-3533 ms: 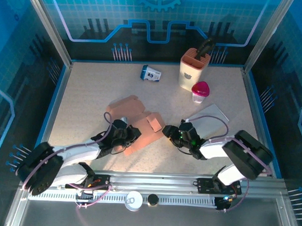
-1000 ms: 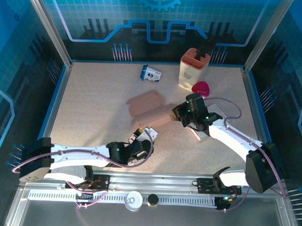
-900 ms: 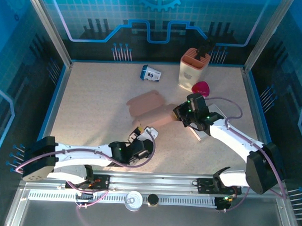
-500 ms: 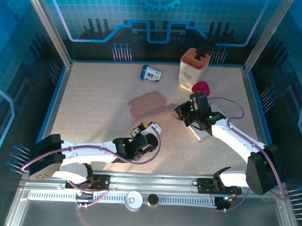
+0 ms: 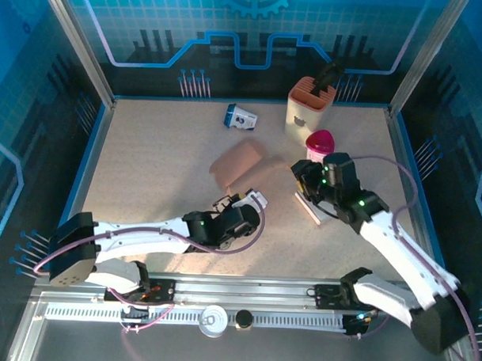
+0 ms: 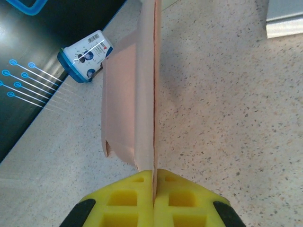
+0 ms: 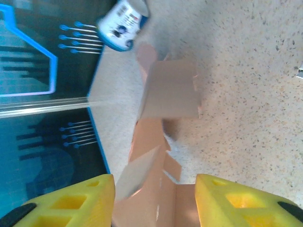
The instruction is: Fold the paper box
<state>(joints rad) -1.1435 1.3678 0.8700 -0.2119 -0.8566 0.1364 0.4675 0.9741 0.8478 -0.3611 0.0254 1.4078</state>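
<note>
Compared with one second earlier, shows the left gripper [image 5: 254,203] advanced toward 2 o'clock and now clamped shut. Shows the right gripper [image 5: 299,176] drawn back toward 3 o'clock with its jaws parted, and the paper box [image 5: 237,161] tipped up from a flatter lie.

Places the paper box near the middle of the table [image 5: 147,161], running from the left gripper toward 11 o'clock. From the left wrist, shows the yellow pads [image 6: 128,198] pressed together on the near edge of the card, which stands on edge and runs away toward 12 o'clock. From the right wrist, shows the yellow fingers [image 7: 71,203] well apart with a flap of the box between them; cannot tell whether either one touches it.

Shows the left arm [image 5: 144,232] stretched low across the table from 8 o'clock. Shows the right arm [image 5: 389,241] bent and reaching in from 4 o'clock.

Around the box:
- a blue-and-white carton [image 5: 240,117] at 12 o'clock
- a cream holder [image 5: 305,115] at 1 o'clock
- a pink-lidded cup [image 5: 320,142] just in front of that holder
- a flat white panel [image 5: 310,208] at 4 o'clock, partly under the right wrist
</note>
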